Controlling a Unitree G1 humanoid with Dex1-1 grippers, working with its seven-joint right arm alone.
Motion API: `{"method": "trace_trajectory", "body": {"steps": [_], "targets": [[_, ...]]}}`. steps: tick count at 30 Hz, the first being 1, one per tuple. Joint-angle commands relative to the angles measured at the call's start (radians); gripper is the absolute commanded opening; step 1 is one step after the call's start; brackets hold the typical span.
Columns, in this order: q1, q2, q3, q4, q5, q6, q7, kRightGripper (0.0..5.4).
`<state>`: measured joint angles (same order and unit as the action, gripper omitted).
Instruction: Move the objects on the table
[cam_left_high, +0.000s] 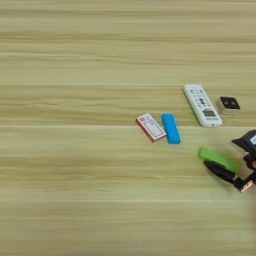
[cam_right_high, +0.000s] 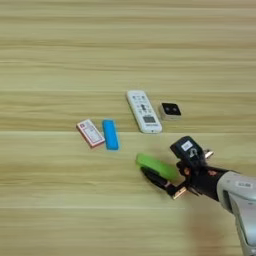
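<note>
Green bar (cam_right_high: 156, 165) between (parted) pincer (cam_right_high: 167, 162) fingers

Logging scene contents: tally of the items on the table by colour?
White: 1, remote
Green: 1, oblong bar, at the gripper
Blue: 1, oblong bar
Red-and-white: 1, flat card box
Black-topped: 1, small square block
Total: 5

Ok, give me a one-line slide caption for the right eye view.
Right gripper at the green bar, near side of the remote, black block, blue bar and card box.
</note>
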<state>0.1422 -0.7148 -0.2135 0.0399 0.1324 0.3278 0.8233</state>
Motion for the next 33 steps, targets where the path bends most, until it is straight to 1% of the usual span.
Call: {"method": "trace_trajectory", "body": {"steps": [1, 5, 11, 21, 28, 33], "targets": [[-0.037, -0.026, 0.009, 0.045, -0.053, -0.015, -0.070, 5.36], [-0.067, -0.038, 0.011, 0.107, -0.082, -0.009, -0.126, 5.36], [-0.098, -0.044, 0.017, 0.167, -0.099, -0.009, -0.166, 5.36], [-0.122, -0.049, 0.021, 0.218, -0.107, 0.001, -0.199, 5.36], [-0.091, -0.055, 0.036, 0.173, -0.095, 0.018, -0.173, 5.36], [-0.115, -0.059, 0.046, 0.242, -0.116, 0.019, -0.203, 5.36]]}}
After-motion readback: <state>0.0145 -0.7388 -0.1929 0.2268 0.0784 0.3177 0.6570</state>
